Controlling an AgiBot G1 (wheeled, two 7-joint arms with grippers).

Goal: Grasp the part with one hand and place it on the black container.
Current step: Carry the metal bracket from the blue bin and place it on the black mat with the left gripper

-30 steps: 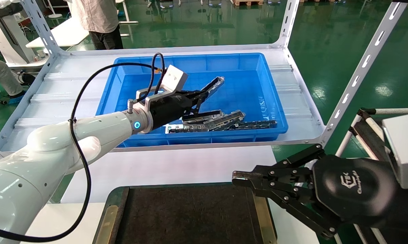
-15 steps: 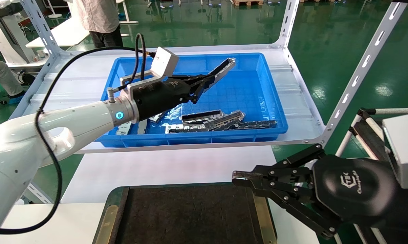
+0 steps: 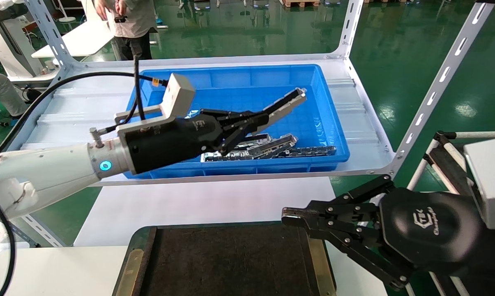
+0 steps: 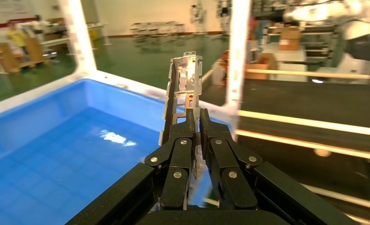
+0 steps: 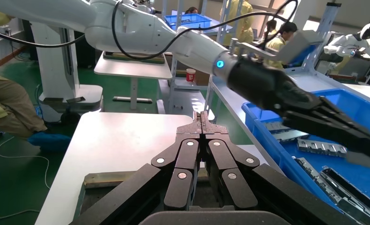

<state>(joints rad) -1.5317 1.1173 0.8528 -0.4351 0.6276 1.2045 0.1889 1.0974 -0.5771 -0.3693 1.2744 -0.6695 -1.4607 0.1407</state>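
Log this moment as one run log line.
left hand: shut on part, above blue bin | right hand: parked, shut, empty | black container: nothing placed

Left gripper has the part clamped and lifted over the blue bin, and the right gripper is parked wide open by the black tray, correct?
Not quite: the right gripper is shut, fingertips together in the right wrist view. The rest holds: the left gripper clamps the part above the blue bin, by the black tray.

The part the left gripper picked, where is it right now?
Head view: the part is clamped in the left gripper, held above the blue bin.
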